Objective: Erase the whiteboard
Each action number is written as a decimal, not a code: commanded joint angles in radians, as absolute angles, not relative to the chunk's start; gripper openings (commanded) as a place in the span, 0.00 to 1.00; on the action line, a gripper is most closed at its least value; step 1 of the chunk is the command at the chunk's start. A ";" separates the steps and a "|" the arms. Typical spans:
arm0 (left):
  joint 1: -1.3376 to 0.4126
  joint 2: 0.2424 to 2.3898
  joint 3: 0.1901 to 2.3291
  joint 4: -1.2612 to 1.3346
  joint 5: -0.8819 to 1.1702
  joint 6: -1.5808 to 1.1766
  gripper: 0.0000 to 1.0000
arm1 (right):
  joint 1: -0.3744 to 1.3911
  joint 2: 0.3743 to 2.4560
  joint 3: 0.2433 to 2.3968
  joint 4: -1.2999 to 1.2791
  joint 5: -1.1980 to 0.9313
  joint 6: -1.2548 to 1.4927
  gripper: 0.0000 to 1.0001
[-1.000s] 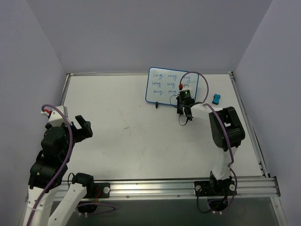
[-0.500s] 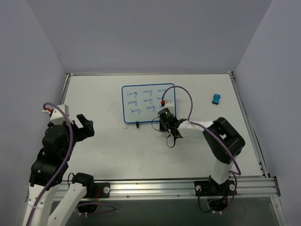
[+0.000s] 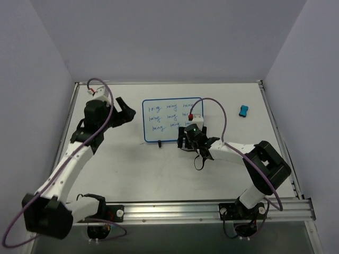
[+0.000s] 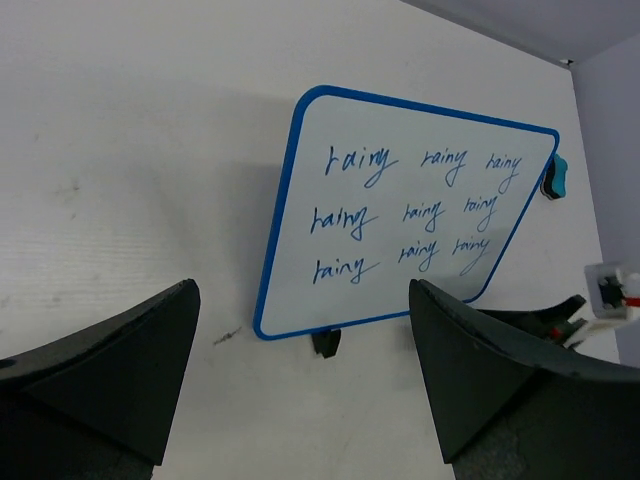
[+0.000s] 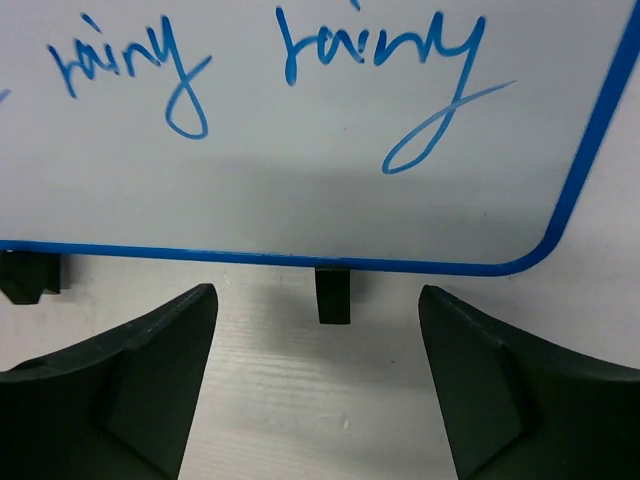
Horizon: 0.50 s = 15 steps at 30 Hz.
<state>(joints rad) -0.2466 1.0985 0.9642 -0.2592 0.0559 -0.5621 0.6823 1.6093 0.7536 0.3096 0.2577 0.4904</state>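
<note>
From above, the whiteboard (image 3: 172, 120) stands near the middle of the table (image 3: 116, 174), tilted on a stand. Its long axis runs left to right and the blue writing faces the arms. The left gripper (image 3: 125, 110) is just beside the left short edge of the board, with its fingers spread wide and nothing between them. The right gripper (image 3: 189, 138) is at the near long edge, toward the right corner, and points at the board. The eraser (image 3: 243, 110) lies well apart, to the right of the board. I judge that the right arm is nearer to it and would have to turn away from the board to take it.

In the left wrist view, the board lies ahead between the two fingers (image 4: 110, 380) and apart from them. All three rows of words are there, so no wiping is done yet.

In the right wrist view, the lower edge of the board is very close ahead. A stand foot (image 5: 333, 293) sits under it, midway between the fingers (image 5: 120, 390). These fingers are apart and pinch nothing. A bare strip of table separates them from the frame.
</note>
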 commanded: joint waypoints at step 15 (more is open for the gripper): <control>-0.066 1.893 1.451 0.295 1.049 -0.494 0.94 | 0.666 0.910 0.817 -0.207 0.248 0.367 0.91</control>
